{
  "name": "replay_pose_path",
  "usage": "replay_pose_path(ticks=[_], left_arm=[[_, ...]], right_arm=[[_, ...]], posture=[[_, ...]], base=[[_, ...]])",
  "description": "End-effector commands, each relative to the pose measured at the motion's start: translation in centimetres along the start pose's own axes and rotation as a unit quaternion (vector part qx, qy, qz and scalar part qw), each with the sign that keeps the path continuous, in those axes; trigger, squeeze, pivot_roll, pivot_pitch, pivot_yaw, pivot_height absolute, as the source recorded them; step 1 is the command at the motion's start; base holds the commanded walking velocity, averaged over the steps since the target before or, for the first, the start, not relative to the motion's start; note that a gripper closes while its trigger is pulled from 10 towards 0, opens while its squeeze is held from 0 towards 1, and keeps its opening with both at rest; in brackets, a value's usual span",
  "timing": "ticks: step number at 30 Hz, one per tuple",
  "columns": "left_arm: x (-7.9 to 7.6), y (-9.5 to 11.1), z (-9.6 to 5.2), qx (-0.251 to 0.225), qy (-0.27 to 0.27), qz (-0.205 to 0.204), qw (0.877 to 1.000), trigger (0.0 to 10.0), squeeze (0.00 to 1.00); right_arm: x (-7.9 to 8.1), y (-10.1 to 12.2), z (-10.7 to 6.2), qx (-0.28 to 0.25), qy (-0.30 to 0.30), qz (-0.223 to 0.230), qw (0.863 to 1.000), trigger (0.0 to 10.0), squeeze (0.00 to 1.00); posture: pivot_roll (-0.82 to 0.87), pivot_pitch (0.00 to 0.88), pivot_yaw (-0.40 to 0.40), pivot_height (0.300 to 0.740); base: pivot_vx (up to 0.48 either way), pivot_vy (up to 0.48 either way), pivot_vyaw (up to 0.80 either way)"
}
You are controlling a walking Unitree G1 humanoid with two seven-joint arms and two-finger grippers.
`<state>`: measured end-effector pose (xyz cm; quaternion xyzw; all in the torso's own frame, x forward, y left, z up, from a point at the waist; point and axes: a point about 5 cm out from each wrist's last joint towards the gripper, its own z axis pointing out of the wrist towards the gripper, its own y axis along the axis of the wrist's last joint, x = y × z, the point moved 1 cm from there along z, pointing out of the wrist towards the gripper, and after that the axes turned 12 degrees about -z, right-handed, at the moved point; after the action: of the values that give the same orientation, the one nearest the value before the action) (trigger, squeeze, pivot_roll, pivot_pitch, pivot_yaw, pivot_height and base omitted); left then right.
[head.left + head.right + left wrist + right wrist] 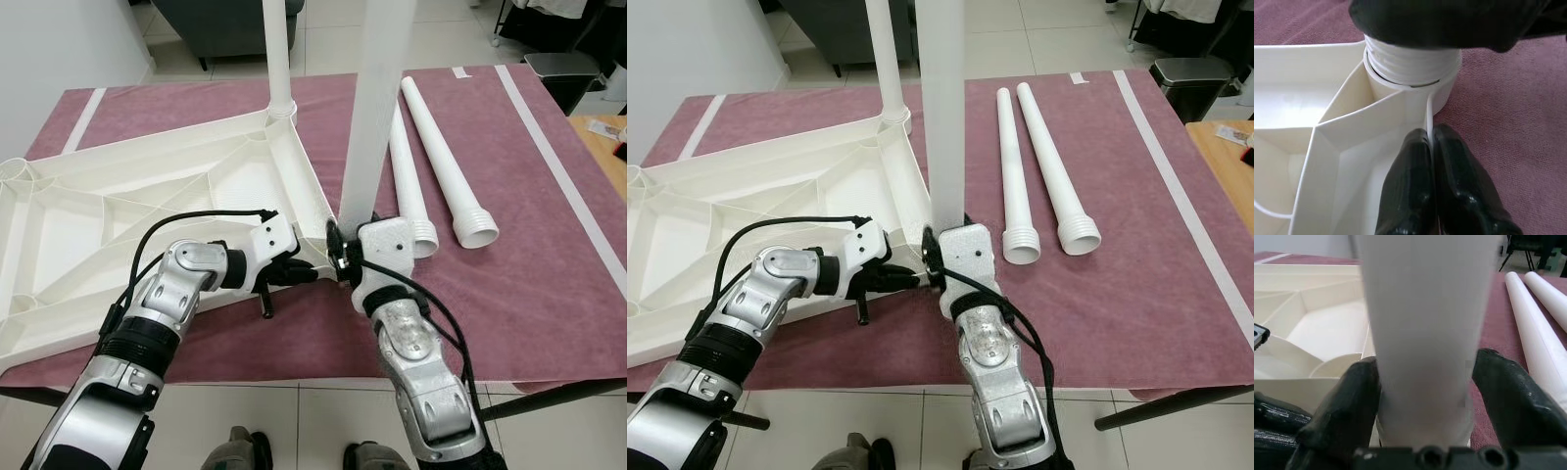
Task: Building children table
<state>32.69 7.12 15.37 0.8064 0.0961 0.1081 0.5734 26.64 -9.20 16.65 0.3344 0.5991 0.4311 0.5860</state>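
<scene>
At the near corner of the upturned tabletop (127, 211), right claw (342, 257) clamps the base of an upright white leg (377, 108), one finger (1347, 404) each side of the tube, just above the corner socket (1442, 90). Left wrist view shows the leg's threads part-seated in that socket, a few turns still exposed. Left claw (294, 274) pressed together on the thin rim wall beside the socket, steadying the tabletop; fingers (1410, 191) pinch the wall edge. Tabletop lies underside up on the counter's maroon cloth (529, 294), ribs showing. A second leg (277, 54) already stands in the far corner. Two spare legs (446, 162) lie side by side to the right, threaded ends toward the robot. Judgement: hollow moulded plastic, light, stiff, smooth and likely slippery. The tall leg gives leverage, so grip low near the threads; cross-threading is the risk.
</scene>
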Motion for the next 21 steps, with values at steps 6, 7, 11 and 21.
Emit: replay_pose_path(ticks=[6, 7, 11, 21], left_arm=[[1.2, 0.6, -0.6, -0.025, 0.065, -0.001, 0.998, 0.0, 0.0], [1.2, 0.6, -0.6, -0.025, 0.064, -0.001, 0.998, 0.0, 0.0], [1.2, 0.6, -0.6, -0.025, 0.064, -0.002, 0.998, 0.0, 0.0], [1.1, 0.4, -0.5, -0.025, 0.064, -0.004, 0.998, 0.0, 0.0]], right_arm=[[0.0, -5.4, -0.9, 0.137, 0.007, -0.022, 0.99, 10.0, 1.0], [0.1, -5.0, -0.7, 0.125, 0.01, -0.016, 0.992, 10.0, 0.48], [0.1, -4.5, -0.6, 0.105, 0.013, -0.006, 0.994, 10.0, 0.0], [-0.5, -2.4, 0.1, 0.036, 0.014, 0.006, 0.999, 6.8, 0.0]], posture=[[-0.09, 0.167, 0.122, 0.74], [-0.09, 0.167, 0.122, 0.74], [-0.09, 0.166, 0.122, 0.74], [-0.09, 0.163, 0.123, 0.74]], base=[[0.0, 0.0, 0.0], [0.0, 0.0, 0.0], [0.0, 0.0, 0.0], [0.0, 0.0, 0.0]])
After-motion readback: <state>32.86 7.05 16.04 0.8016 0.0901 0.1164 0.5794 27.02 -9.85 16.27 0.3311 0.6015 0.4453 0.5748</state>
